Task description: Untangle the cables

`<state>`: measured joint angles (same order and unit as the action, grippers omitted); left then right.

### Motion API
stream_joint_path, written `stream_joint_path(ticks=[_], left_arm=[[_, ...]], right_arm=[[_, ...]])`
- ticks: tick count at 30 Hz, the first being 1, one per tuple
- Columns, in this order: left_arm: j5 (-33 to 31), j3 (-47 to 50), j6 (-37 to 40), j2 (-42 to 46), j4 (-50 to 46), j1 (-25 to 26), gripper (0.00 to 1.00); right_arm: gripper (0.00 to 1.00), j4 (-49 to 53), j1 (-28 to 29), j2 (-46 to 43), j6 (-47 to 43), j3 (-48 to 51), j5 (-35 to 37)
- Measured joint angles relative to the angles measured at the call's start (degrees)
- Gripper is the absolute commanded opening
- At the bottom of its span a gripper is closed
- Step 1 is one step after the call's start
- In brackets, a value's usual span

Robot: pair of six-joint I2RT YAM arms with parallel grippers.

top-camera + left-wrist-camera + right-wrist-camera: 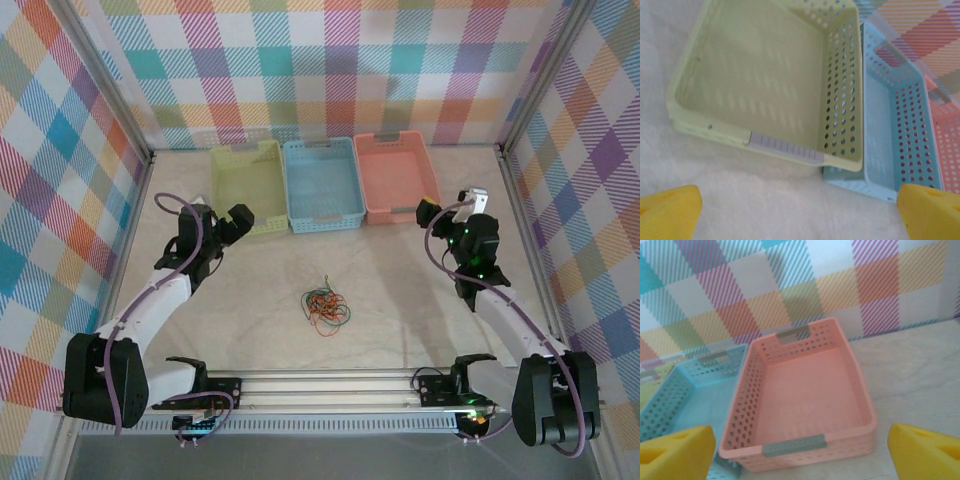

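The cables [325, 306] lie in one small knotted heap of orange, green and black strands on the pale table, midway between the two arms. My left gripper [238, 222] hovers by the near corner of the green basket [247, 187], well left and beyond the heap; its yellow fingertips [670, 212] stand wide apart with nothing between them. My right gripper [437, 212] hangs near the orange basket's [397, 176] near right corner, open too, its yellow fingers [925, 452] spread on either side of that basket [805, 400].
Three empty baskets stand in a row at the back: green [760, 80], blue [322, 182] and orange. The blue basket [890, 130] touches the green one. Checked walls close in the table on three sides. A metal rail [330, 385] runs along the near edge.
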<state>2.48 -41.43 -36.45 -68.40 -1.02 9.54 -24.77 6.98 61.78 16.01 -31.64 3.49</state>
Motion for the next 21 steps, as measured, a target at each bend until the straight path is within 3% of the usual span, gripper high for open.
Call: stream_joint_path(ticks=[8, 13, 19, 21], left_arm=[[0.85, -0.28, -0.87, 1.22, -4.26, 5.11, 0.95], [0.48, -0.24, 0.74, 2.91, -5.11, 9.81, 0.94], [0.48, -0.11, 2.25, 4.87, -5.05, 11.41, 0.94], [0.48, 0.24, 2.78, 5.4, -4.9, 11.39, 0.93]], right_arm=[[0.77, 8.39, 3.85, 3.04, 3.65, -6.29, -5.95], [0.75, 12.68, 9.86, 5.6, 0.87, -9.16, -10.12], [0.76, 19.56, 16.9, 12.17, -14.29, -15.91, -23.02], [0.69, 23.74, 18.16, 13.66, -20.61, -18.12, -29.66]])
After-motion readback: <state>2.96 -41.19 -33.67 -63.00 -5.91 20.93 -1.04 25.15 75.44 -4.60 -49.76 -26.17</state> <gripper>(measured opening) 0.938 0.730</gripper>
